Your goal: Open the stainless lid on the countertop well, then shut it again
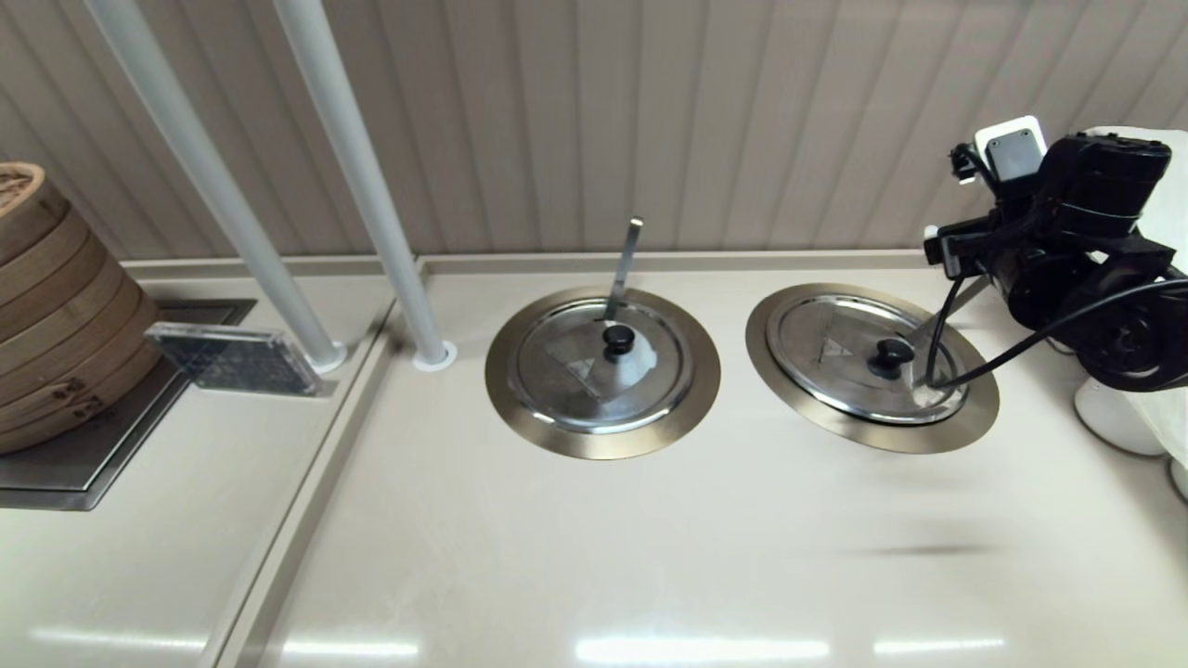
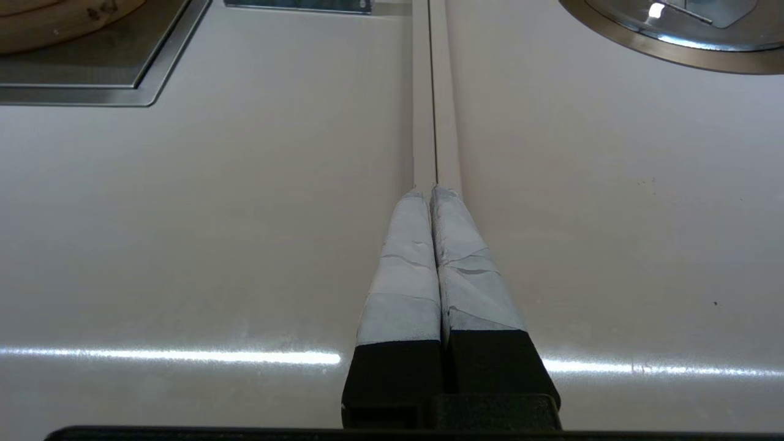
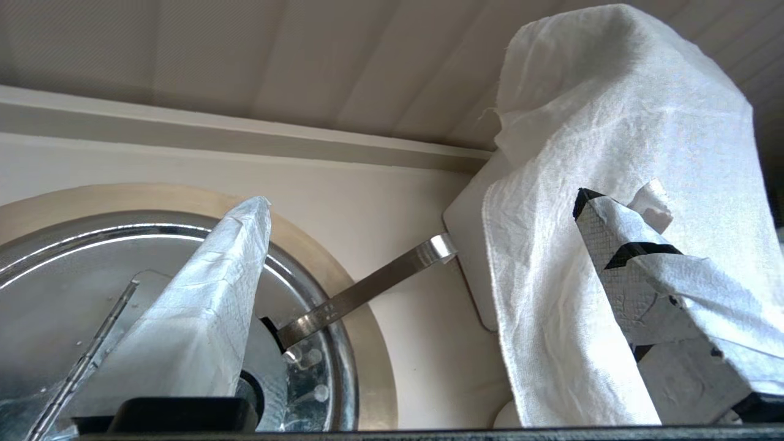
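The stainless lid (image 1: 849,357), evenly grey with a black knob (image 1: 892,352), lies closed on the countertop well, whose brushed ring rim (image 1: 974,408) is the right-hand one of two. A slanted flat ladle handle (image 3: 367,288) pokes out through the lid's notch. My right gripper (image 3: 422,199) hovers above the well's far right edge, open, with nothing between its taped fingers (image 3: 202,306); in the head view it shows as the black arm end (image 1: 942,249). In the right wrist view the lid (image 3: 79,269) lies under one finger. My left gripper (image 2: 432,191) is shut and empty over the counter seam.
The twin lid (image 1: 594,380) with a whitish patch sits in the left ring. A white cloth (image 3: 612,122) drapes over something white right of the well. Bamboo steamers (image 1: 56,306), a clear sign holder (image 1: 232,357) and two grey poles (image 1: 371,186) stand at left.
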Motion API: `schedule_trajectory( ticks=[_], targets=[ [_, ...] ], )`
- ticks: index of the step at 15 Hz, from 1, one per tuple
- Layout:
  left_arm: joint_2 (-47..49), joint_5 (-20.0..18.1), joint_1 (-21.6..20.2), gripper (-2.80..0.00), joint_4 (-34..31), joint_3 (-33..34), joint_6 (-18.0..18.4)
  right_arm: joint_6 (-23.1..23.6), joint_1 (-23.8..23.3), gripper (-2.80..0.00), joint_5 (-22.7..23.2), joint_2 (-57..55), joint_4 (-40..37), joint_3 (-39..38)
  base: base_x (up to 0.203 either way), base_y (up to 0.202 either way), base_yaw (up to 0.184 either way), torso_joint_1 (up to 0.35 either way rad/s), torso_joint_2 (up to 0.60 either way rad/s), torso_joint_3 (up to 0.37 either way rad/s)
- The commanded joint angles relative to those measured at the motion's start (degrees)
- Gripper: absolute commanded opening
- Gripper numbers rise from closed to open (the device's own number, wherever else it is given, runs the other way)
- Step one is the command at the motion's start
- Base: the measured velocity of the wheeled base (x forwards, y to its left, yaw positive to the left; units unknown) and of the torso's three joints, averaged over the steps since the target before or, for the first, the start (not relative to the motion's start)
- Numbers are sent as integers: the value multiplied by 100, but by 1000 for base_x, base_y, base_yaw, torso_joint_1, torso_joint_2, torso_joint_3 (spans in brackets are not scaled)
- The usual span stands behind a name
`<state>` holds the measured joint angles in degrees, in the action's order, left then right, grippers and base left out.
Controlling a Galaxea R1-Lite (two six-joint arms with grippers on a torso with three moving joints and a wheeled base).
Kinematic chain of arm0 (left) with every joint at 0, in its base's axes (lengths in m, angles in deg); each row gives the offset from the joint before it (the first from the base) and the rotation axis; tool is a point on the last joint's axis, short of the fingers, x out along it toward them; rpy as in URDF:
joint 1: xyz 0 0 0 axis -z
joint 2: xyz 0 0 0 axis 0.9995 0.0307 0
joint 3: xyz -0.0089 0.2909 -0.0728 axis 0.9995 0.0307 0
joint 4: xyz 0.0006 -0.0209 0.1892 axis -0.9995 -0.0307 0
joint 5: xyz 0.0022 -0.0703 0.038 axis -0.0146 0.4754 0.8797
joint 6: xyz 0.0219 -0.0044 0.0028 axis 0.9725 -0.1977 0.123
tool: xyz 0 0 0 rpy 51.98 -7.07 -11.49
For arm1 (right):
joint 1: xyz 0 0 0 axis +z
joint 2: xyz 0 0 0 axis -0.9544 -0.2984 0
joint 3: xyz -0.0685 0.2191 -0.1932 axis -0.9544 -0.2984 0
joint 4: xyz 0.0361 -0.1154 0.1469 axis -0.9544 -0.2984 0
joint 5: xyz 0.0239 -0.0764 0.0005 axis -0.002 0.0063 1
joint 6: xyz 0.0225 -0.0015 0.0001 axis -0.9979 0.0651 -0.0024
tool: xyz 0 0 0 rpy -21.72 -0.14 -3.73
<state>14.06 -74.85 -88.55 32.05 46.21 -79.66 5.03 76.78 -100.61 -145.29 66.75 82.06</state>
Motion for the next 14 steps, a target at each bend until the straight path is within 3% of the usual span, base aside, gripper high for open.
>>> schedule_trajectory(
  ticks=[1,4,6,7,9,11,12,14],
  targets=[
    [6,2,-5,-280,-2,1,1,-116,-109,0,3,-1,-184,182,0,0,0,0,0,0],
    [6,2,-5,-280,-2,1,1,-891,-347,0,78,40,-1663,806,0,0,0,0,0,0],
    [6,2,-5,-280,-2,1,1,-1502,-996,0,505,96,-2861,1547,0,0,0,0,0,0],
    [6,2,-5,-280,-2,1,1,-1735,-1421,0,1090,115,-3355,1831,0,0,0,0,0,0],
    [6,2,-5,-280,-2,1,1,-2185,-2277,0,2912,106,-4306,2417,0,0,0,0,0,0],
    [6,2,-5,-280,-2,1,1,-2423,-2804,0,4263,123,-4956,2709,0,0,0,0,0,0],
    [6,2,-5,-280,-2,1,1,-2467,-2873,-280,4511,296,-5125,2710,0,0,0,0,0,0],
    [6,2,-5,-280,-2,1,1,-2485,-2899,-280,4764,933,-5321,2498,0,0,0,0,0,0]
  ],
)
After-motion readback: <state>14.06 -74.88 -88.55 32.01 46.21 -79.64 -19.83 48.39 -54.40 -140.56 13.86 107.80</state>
